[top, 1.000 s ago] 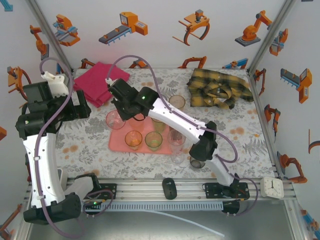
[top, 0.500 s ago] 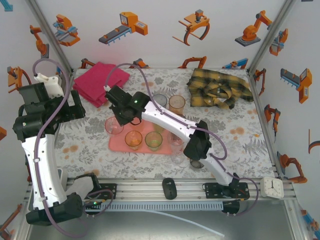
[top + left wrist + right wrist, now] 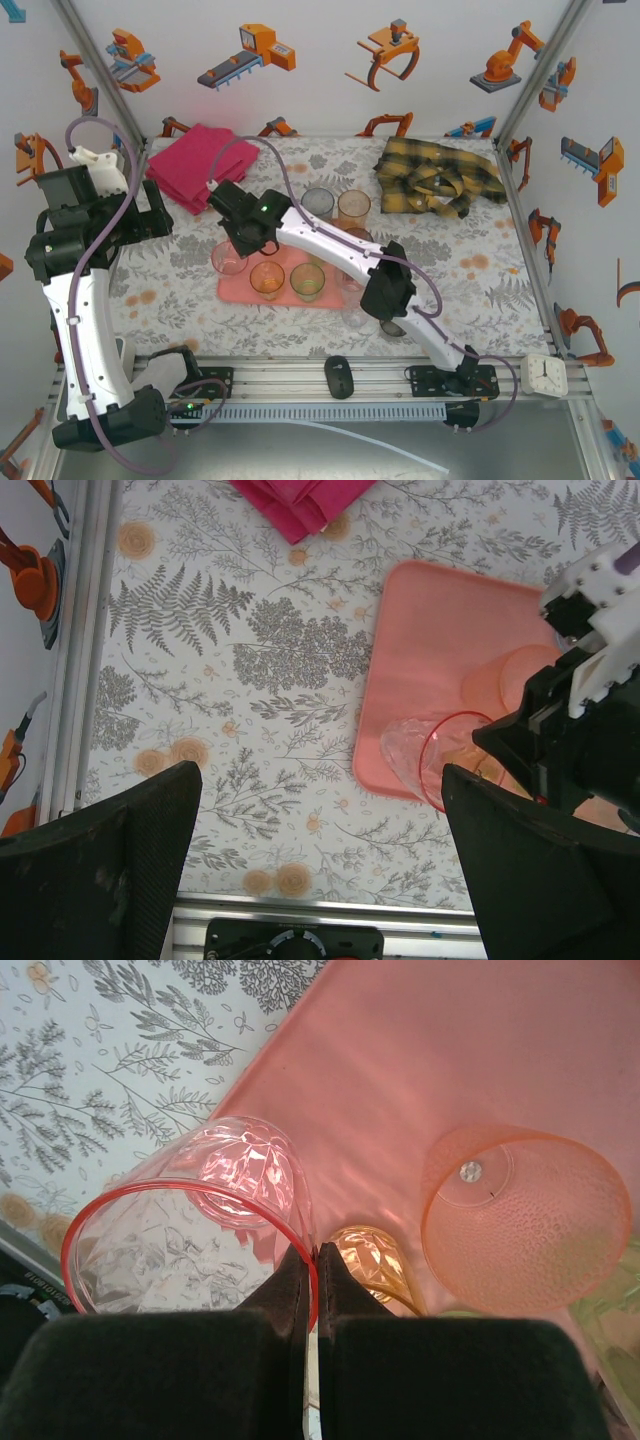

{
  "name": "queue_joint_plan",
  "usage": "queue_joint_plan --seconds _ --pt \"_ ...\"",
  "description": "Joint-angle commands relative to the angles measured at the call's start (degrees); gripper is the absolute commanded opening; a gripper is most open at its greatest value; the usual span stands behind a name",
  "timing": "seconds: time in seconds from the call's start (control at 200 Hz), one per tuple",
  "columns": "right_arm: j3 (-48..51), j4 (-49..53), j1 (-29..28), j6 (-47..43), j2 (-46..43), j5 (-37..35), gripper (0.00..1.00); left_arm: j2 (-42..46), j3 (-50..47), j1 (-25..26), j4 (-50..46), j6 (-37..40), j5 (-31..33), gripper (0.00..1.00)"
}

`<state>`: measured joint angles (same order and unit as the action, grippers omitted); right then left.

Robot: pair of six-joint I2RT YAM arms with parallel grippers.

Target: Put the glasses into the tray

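The salmon-pink tray (image 3: 285, 296) lies mid-table with an amber glass (image 3: 267, 280) and a green glass (image 3: 307, 282) standing on it. My right gripper (image 3: 240, 245) is shut on the rim of a pink glass (image 3: 228, 260), held at the tray's left edge. The right wrist view shows its fingers (image 3: 296, 1278) pinching the red rim of that pink glass (image 3: 190, 1220) over the tray (image 3: 450, 1060). A grey glass (image 3: 318, 203) and an amber one (image 3: 353, 208) stand behind the tray. My left gripper (image 3: 155, 215) is open with nothing in it, left of the tray (image 3: 440, 650).
A folded magenta cloth (image 3: 195, 165) lies at the back left and a yellow plaid cloth (image 3: 440, 178) at the back right. A dark glass (image 3: 395, 326) stands by the right arm's elbow. A small clock (image 3: 545, 375) sits on the front rail.
My right gripper has lowered the pink glass at the tray's left edge. The left arm has drawn back a little to the left, still open.
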<state>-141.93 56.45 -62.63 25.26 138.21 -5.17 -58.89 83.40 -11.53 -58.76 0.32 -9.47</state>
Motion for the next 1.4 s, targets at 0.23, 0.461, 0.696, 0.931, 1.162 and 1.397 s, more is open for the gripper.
queue_joint_plan --seconds 0.23,0.461,0.696,0.931,1.162,1.397 --pt "-2.86 1.72 -0.96 -0.56 2.06 -0.37 0.01 0.92 0.94 -0.95 -0.83 -0.87 0.59 0.97" --pt "-4.46 1.29 -1.0 -1.46 3.4 0.15 0.03 0.39 1.05 -1.49 -1.14 -1.28 -0.77 0.97" --pt "-5.51 1.2 -1.0 -2.49 4.59 0.17 0.03 1.29 0.11 -1.74 -0.69 -0.69 -5.33 0.97" --pt "-5.2 1.78 -0.94 -3.16 4.78 -0.06 0.05 0.93 0.1 -1.84 -1.09 -0.42 -5.21 0.97" --pt "-5.44 1.99 -0.97 -3.97 5.27 1.04 0.06 1.06 -0.45 -1.84 -0.91 -0.26 -7.39 0.97" --pt "-6.3 2.96 -0.94 -4.39 5.93 1.74 0.07 1.23 -0.48 -1.9 -0.87 -0.25 -8.05 0.97"
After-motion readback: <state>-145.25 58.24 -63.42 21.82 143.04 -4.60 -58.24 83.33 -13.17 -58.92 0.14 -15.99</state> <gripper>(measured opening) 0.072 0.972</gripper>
